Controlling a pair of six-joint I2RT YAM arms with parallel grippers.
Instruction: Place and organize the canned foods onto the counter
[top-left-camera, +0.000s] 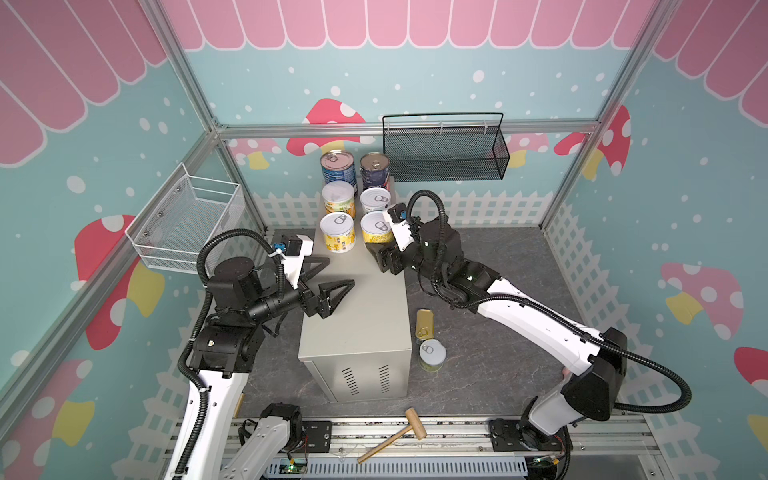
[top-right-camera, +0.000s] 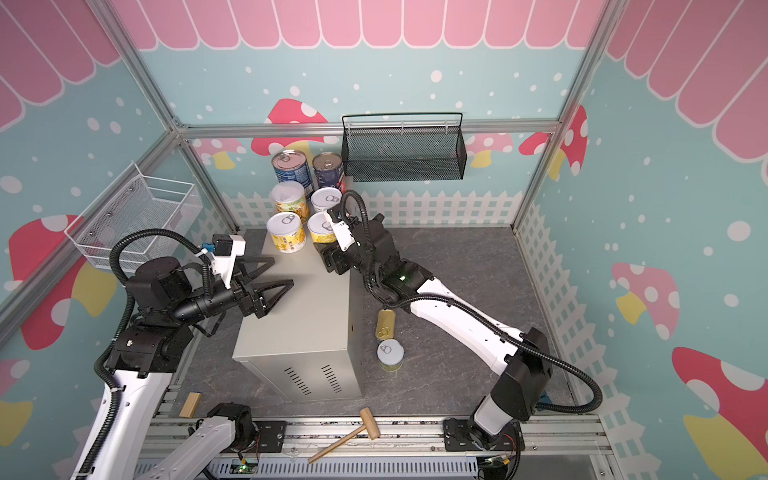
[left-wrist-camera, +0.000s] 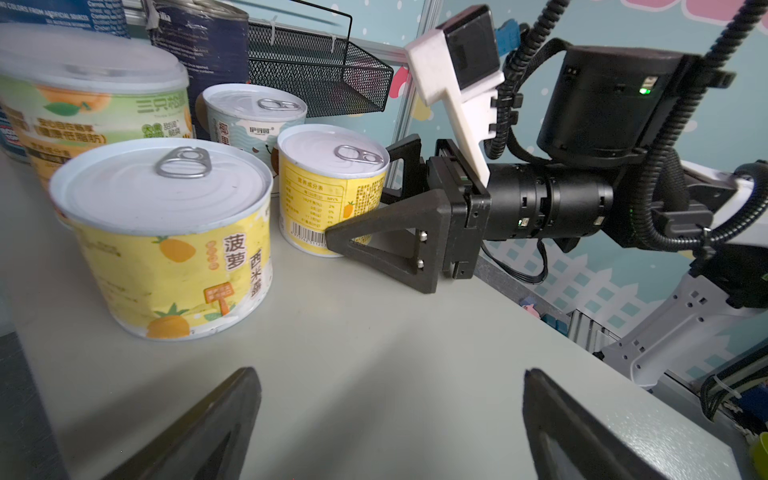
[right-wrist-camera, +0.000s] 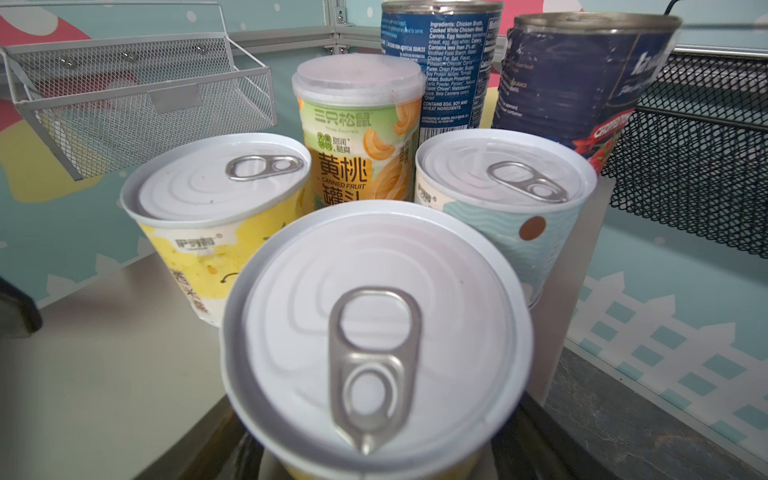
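Canned foods: six upright on the far end of the counter, two abreast and three deep; two more down on the dark tabletop.
Back pair: blue-labelled tin and navy-labelled tin, the tallest, at the far edge.
Middle pair: peach can under a cloudy plastic lid; pale teal can with a pull-tab.
Front pair: left yellow can standing free; right yellow can between two black fingers.
Off the counter: flat gold tin lying near the counter's right side; short pull-tab can upright just beside it, toward the arm bases.
Right gripper: one finger on either side of the right yellow can, low on its label; pressed against it or only alongside, cannot tell.
Left gripper: spread wide, nothing between the fingers, over the counter's left part, apart from the cans.
Walls: black mesh basket at the back; white wire basket on the left.
Front rail: wooden mallet lying across it.
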